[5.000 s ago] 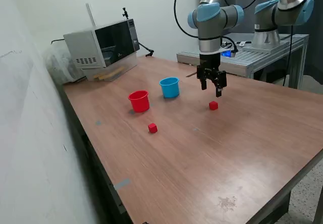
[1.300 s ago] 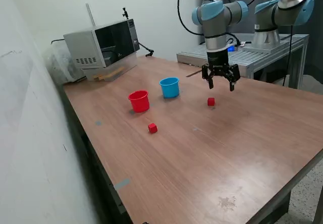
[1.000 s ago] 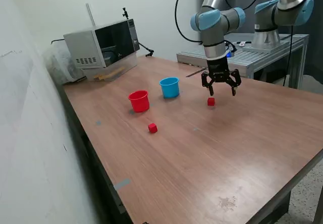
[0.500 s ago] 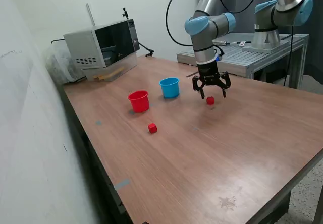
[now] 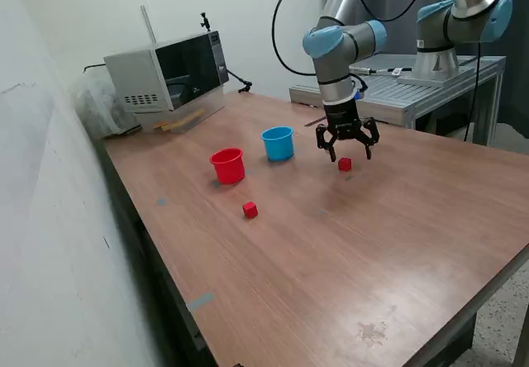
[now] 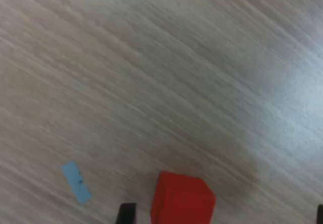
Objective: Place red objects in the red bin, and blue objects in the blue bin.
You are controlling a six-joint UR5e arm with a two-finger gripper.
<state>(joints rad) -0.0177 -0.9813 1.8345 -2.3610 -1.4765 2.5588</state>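
Gripper (image 5: 347, 151) spread wide, fingers splayed apart, grasping nothing, hanging low over the wooden table (image 5: 397, 243) at the end of the arm (image 5: 337, 45). Directly beneath and between the fingers, one red cube (image 5: 345, 164) resting on the tabletop, not touched by either finger as far as the exterior view shows. Same cube (image 6: 182, 200) large and close in the wrist view, sitting flat on the wood grain, with a dark fingertip (image 6: 126, 213) just beside it and a small strip of light-blue tape (image 6: 76, 181) stuck to the table near it.

Farther out from the gripper, toward the exterior view's left, blue bin (image 5: 278, 143) standing upright, near but apart. Beyond that, still farther to the exterior view's left, red bin (image 5: 227, 166) upright too, beside the blue one with a gap between. Second red cube (image 5: 250, 210) alone on the table, well apart from the gripper, nearer the red bin than the blue. No way to tell what lies inside either bin.

Far from the gripper, at the table's back corner, a microwave (image 5: 165, 73).
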